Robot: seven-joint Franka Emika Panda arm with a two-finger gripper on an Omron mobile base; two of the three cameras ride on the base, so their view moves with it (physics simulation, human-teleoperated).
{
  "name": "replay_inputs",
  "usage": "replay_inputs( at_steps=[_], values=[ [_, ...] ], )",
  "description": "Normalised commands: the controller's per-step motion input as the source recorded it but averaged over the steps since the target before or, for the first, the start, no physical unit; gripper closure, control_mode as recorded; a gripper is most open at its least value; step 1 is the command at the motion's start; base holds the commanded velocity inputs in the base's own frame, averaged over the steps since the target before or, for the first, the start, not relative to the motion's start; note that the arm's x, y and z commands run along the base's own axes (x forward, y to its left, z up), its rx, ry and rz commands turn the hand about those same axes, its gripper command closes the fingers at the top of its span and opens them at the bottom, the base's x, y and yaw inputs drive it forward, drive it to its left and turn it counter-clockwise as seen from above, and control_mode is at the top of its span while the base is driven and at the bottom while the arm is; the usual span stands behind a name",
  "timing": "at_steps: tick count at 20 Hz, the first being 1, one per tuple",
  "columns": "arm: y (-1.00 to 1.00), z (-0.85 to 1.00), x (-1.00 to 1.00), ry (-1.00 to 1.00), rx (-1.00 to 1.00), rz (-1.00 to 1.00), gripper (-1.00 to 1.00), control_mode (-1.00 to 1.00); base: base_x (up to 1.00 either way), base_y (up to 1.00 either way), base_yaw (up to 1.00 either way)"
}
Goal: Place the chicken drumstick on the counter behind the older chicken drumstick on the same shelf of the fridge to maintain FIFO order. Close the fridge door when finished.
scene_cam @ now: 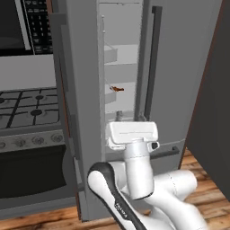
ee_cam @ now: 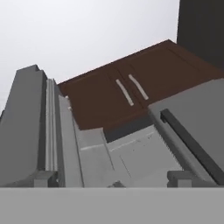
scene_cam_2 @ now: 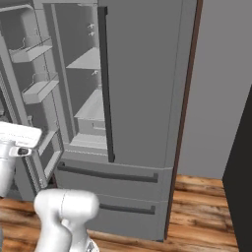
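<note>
- While the fridge point(scene_cam: 179, 67) is standing with its left door swung wide and its right door shut, the step in hand looks like the closing: the arm is sitting low in front of the open compartment, below the shelves.
- Left door point(scene_cam_2: 29, 83), with its bins facing the room, is hanging well out to the left of the fridge body; I judge the push should be landing on its outer face or far edge, away from the hinge, so it is swinging rather than jamming.
- Shelf point(scene_cam: 121, 96) inside the fridge is carrying the chicken drumstick point(scene_cam: 117, 89), a slim reddish-brown piece toward the back of the shelf. Older chicken drumstick: cannot make it out, so front-to-back order is not checkable from here.
- Gripper point(scene_cam: 131, 116) is pointing up into the fridge opening just below that shelf, jaws spread wide, nothing between them.
- Advice: be drawing the hand back out of the fridge opening before sweeping round the door, keeping clear of the door bins.
</note>
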Motion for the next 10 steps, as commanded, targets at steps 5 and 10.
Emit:
replay_inputs(
  at_steps=[5, 10],
  values=[
    [0.34, -0.29, -0.04, 0.11, -0.19, 0.00, -1.00, -1.00, 0.00, 0.00, 0.00],
    [0.80, -0.01, -0.23, 0.14, -0.20, -0.07, -1.00, -1.00, 0.00, 0.00, 0.00]
  ],
)
